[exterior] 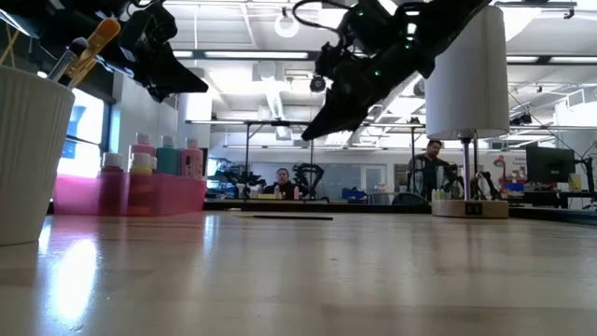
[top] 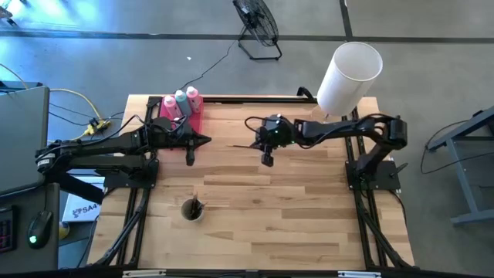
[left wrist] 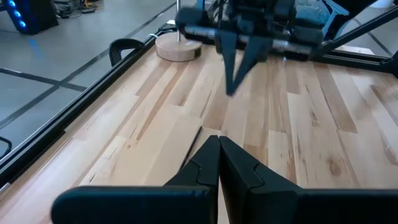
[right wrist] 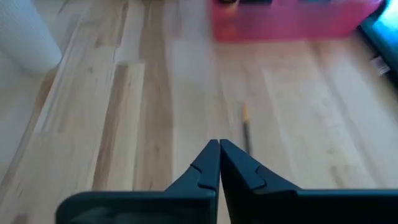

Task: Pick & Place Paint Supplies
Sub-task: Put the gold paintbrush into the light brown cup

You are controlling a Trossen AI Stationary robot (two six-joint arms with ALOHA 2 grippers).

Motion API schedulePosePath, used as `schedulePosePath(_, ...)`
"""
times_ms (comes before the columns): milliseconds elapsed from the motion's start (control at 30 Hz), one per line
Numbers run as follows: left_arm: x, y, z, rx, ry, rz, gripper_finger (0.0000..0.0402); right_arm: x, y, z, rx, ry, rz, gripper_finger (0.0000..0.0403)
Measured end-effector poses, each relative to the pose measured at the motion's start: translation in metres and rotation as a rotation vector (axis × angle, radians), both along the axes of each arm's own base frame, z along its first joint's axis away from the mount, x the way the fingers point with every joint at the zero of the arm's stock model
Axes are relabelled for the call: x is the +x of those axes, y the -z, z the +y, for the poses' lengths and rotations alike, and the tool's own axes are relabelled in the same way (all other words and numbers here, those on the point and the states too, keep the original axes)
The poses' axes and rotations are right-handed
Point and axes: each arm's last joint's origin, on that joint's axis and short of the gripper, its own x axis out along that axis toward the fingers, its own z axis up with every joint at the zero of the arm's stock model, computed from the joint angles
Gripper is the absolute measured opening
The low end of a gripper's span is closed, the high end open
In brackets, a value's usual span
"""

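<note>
A thin dark-handled brush [right wrist: 245, 129] lies flat on the wooden table, also seen in the high view [top: 245, 145] and as a dark line in the low view [exterior: 284, 217]. My right gripper [right wrist: 219, 144] hangs shut above the table just short of it, holding nothing [top: 267, 160]. My left gripper [left wrist: 219, 140] is shut and empty, held level over the table beside the pink tray [top: 202, 140]. Squeeze bottles [top: 180, 103], two pink and one teal, stand in the pink tray [top: 194, 123]. A white cup [top: 192, 209] holds brushes [exterior: 89, 47].
A big white lampshade [top: 349, 77] on a wooden base [left wrist: 178, 50] stands at the far right corner. The white cup [exterior: 28, 154] stands near the front left. Bare wood lies across the middle and the near right of the table. People sit in the room beyond.
</note>
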Motion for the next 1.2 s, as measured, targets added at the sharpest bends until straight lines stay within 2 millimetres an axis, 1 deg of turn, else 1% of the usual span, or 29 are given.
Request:
schedulePosePath(67, 0.000, 0.001, 0.000, 0.001, 0.001, 0.006, 0.0003, -0.006, -0.003, -0.001, -0.017, 0.015, -0.045, 0.0003)
schedulePosePath(167, 0.000, 0.001, 0.000, 0.000, 0.003, 0.009, 0.0003, -0.021, -0.004, -0.005, -0.008, 0.031, -0.149, 0.0003)
schedulePosePath(333, 0.000, 0.001, 0.000, 0.000, 0.004, 0.009, 0.0003, -0.059, -0.004, -0.008, 0.050, 0.015, -0.349, 0.0003)
schedulePosePath(433, 0.000, 0.001, 0.000, 0.000, 0.004, 0.009, 0.0003, -0.079, -0.007, -0.004, 0.058, -0.029, -0.452, 0.0003)
schedulePosePath(567, 0.000, 0.001, 0.000, -0.005, 0.003, 0.006, 0.0003, -0.102, -0.011, 0.001, 0.055, -0.092, -0.530, 0.0003)
schedulePosePath(667, 0.002, 0.000, 0.000, -0.014, 0.000, 0.011, 0.0003, -0.118, -0.017, 0.001, 0.006, -0.159, -0.583, 0.0003)
schedulePosePath(767, 0.008, -0.001, 0.003, -0.013, -0.002, 0.052, 0.0003, -0.134, -0.020, 0.001, -0.015, -0.257, -0.614, 0.0003)
schedulePosePath(900, 0.022, -0.007, 0.008, 0.031, -0.017, 0.167, 0.0003, -0.149, -0.024, 0.001, 0.010, -0.393, -0.647, 0.0003)
schedulePosePath(1133, 0.058, -0.011, 0.020, 0.063, 0.027, 0.365, 0.0003, -0.157, -0.022, -0.001, 0.168, -0.495, -0.616, 0.0003)
schedulePosePath(1200, 0.068, -0.013, 0.023, 0.067, 0.052, 0.434, 0.0003, -0.159, -0.021, -0.002, 0.187, -0.509, -0.607, 0.0003)
